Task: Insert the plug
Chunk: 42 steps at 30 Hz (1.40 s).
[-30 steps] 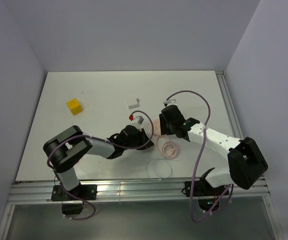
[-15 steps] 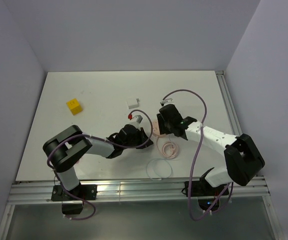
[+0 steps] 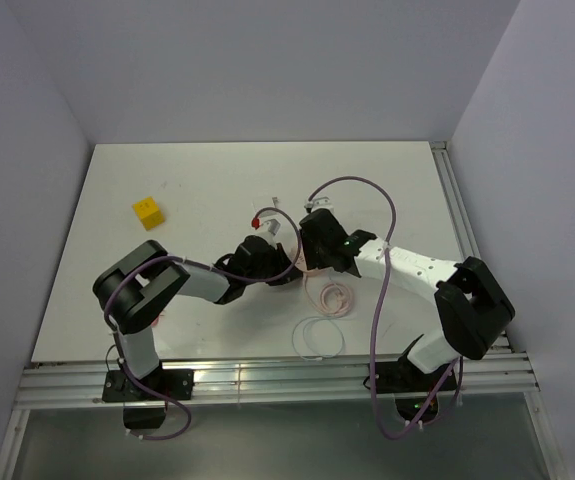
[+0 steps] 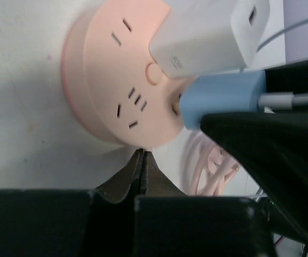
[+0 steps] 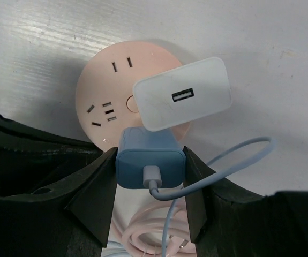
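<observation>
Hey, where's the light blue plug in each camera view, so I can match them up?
Top external: not visible, hidden beneath the right claw near the table's middle.
Left wrist: the plug is right of centre, just below the white adapter in the picture.
Right wrist: bottom centre, between the claw's fingers.
Shared landmark: the pink coiled cable, seen in all three views.

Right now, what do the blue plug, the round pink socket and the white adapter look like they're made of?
The plug: likely matte light-blue moulded plastic; even colour, rounded edges. The round pink socket: smooth hard plastic by its look; clean-cut slots, faint sheen. The white adapter: smooth white plastic shell, with a port that looks metal-lined.
</observation>
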Each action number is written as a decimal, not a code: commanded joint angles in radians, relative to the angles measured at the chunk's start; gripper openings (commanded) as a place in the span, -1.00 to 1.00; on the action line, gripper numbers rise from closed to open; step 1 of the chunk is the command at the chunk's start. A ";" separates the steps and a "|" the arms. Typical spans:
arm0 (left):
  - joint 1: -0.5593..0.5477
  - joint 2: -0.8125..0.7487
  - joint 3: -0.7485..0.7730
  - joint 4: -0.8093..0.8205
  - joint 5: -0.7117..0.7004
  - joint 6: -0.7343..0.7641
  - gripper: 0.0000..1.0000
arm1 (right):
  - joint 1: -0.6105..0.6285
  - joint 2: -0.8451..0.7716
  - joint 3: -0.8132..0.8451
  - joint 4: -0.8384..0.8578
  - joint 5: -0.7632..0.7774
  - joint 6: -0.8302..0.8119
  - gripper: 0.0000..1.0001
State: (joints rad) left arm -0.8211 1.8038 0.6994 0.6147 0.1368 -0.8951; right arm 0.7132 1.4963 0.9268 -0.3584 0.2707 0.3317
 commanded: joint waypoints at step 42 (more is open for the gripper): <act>0.120 0.072 0.014 0.088 0.142 0.022 -0.99 | 0.184 0.387 -0.062 -0.094 0.087 0.472 -1.00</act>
State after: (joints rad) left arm -0.6876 1.8656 0.7162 0.6331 0.2283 -0.8688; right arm 0.8780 1.6966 0.9516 -0.3023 0.5930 0.7254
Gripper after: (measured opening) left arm 0.011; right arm 0.540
